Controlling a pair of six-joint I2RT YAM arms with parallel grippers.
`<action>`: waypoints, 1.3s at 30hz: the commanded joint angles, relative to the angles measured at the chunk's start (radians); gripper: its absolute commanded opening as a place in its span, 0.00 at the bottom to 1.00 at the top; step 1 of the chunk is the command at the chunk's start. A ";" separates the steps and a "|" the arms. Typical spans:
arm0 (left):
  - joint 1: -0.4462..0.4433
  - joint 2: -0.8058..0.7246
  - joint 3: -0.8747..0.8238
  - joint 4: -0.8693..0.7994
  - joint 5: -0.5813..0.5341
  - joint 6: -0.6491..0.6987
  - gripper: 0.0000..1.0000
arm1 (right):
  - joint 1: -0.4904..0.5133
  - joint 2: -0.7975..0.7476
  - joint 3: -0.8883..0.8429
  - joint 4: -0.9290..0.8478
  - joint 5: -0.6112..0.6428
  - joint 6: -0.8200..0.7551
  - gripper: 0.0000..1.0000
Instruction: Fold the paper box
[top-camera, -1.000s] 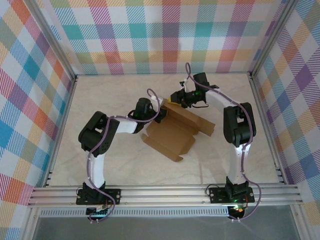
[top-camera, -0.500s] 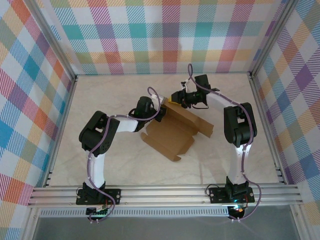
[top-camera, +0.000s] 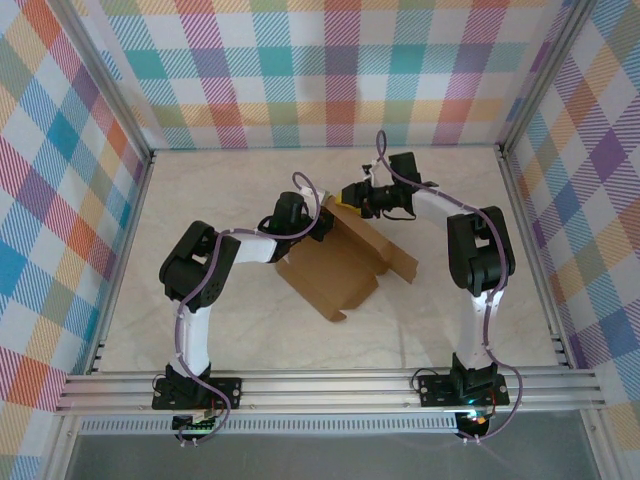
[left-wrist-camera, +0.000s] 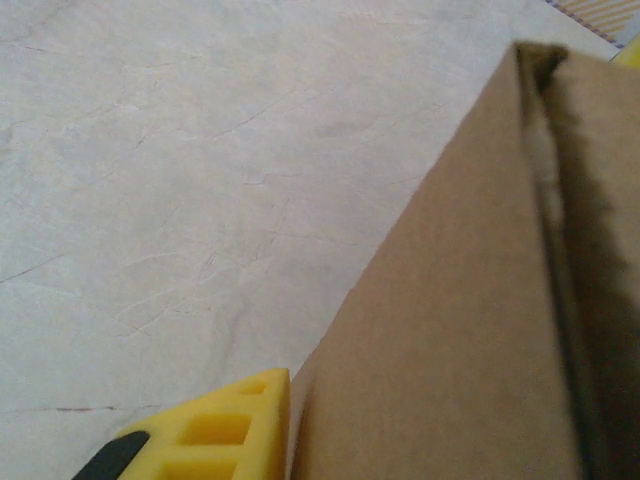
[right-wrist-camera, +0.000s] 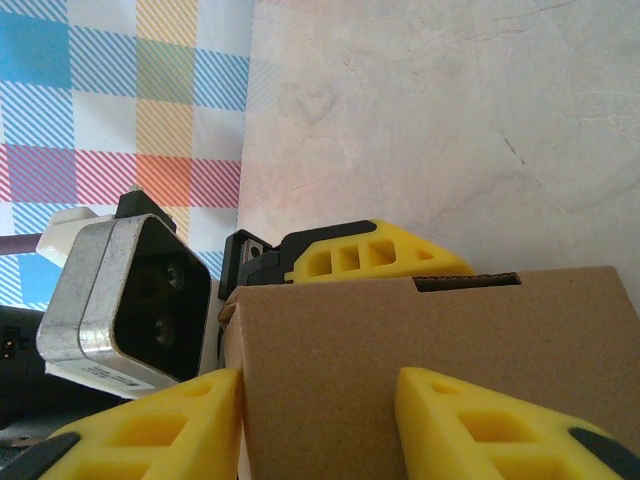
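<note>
The paper box (top-camera: 330, 275) is a partly folded brown cardboard sheet in the middle of the table, with one wall raised along its far right side. My left gripper (top-camera: 322, 222) and right gripper (top-camera: 350, 197) meet at the far corner of the box. In the left wrist view one yellow finger (left-wrist-camera: 215, 430) sits close beside an upright cardboard wall (left-wrist-camera: 470, 330); the other finger is hidden behind it. My right gripper (right-wrist-camera: 318, 380) has its jaws apart, against a cardboard panel (right-wrist-camera: 430, 340) wider than the gap. The left gripper's finger (right-wrist-camera: 370, 255) shows behind that panel.
The pale marbled tabletop (top-camera: 230, 190) is enclosed by checked walls (top-camera: 60, 200) on three sides. An aluminium rail (top-camera: 330, 385) runs along the near edge, where both arm bases stand. The left wrist's camera housing (right-wrist-camera: 125, 300) sits close to the right gripper.
The box has slid and turned to the left, and its near corner and the right end of its raised wall have shifted that way. Both grippers stay at the far corner.
</note>
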 joint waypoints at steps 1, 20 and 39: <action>0.006 0.018 0.018 0.055 -0.018 -0.023 0.21 | 0.034 0.021 -0.027 -0.068 -0.033 0.011 0.44; 0.009 0.031 0.028 0.075 0.041 -0.034 0.03 | 0.027 0.051 -0.038 -0.052 -0.056 0.023 0.43; 0.009 0.019 0.015 0.058 0.053 -0.059 0.30 | 0.018 -0.003 -0.057 -0.041 -0.044 0.030 0.44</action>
